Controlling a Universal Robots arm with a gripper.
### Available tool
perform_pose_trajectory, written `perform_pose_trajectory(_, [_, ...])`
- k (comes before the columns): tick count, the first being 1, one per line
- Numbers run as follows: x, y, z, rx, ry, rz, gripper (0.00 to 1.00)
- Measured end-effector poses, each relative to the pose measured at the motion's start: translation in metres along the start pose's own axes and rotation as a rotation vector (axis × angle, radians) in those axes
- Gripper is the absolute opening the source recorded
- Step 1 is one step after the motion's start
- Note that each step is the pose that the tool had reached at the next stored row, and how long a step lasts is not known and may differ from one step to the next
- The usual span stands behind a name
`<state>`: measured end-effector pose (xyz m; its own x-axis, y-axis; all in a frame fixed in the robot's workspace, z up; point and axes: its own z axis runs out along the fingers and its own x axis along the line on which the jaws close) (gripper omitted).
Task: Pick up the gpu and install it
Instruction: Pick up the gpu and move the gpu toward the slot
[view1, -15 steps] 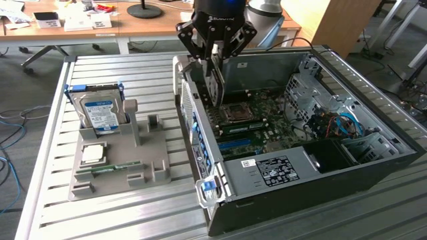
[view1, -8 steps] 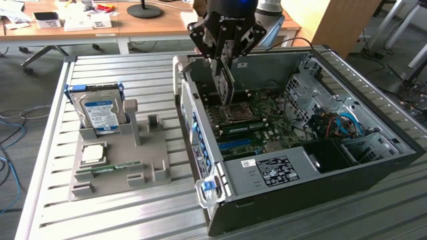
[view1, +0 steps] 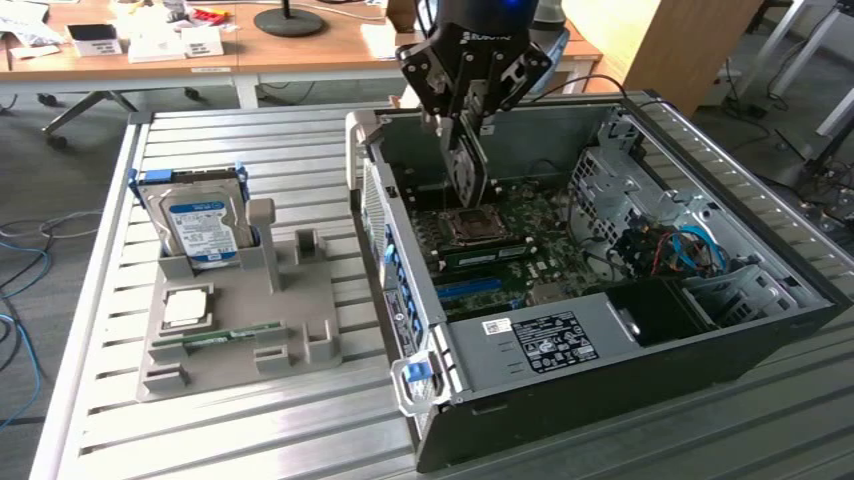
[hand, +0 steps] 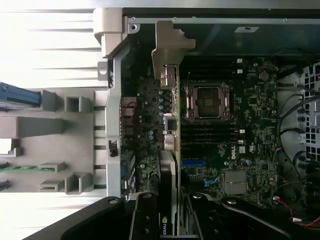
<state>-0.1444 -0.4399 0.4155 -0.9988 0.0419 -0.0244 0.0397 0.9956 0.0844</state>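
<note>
The gpu (view1: 467, 172) hangs on edge inside the open computer case (view1: 747, 330), just above the motherboard (view1: 514, 250) and close to the case's rear wall. My gripper (view1: 463, 128) is shut on its upper edge. In the wrist view the gpu (hand: 170, 165) appears edge-on as a thin card running away from my gripper (hand: 170, 215). Its silver bracket (hand: 167, 47) is at the far end, by the case rim. The card lies over the motherboard (hand: 240, 145), beside the CPU socket (hand: 207, 101).
A grey parts holder (view1: 314, 300) on the slatted table (view1: 200, 430) at the exterior view's left carries a blue-labelled hard drive (view1: 200, 215), a processor (view1: 184, 306) and a green memory stick (view1: 220, 337). Drive cages (view1: 627, 180), cables (view1: 687, 245) and the power supply (view1: 554, 340) fill the case.
</note>
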Motion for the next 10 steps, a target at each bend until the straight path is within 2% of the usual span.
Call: perform_pose_trajectory(10, [-0.017, 0.0007, 0.0005, 0.0000, 0.0000, 0.000, 0.27])
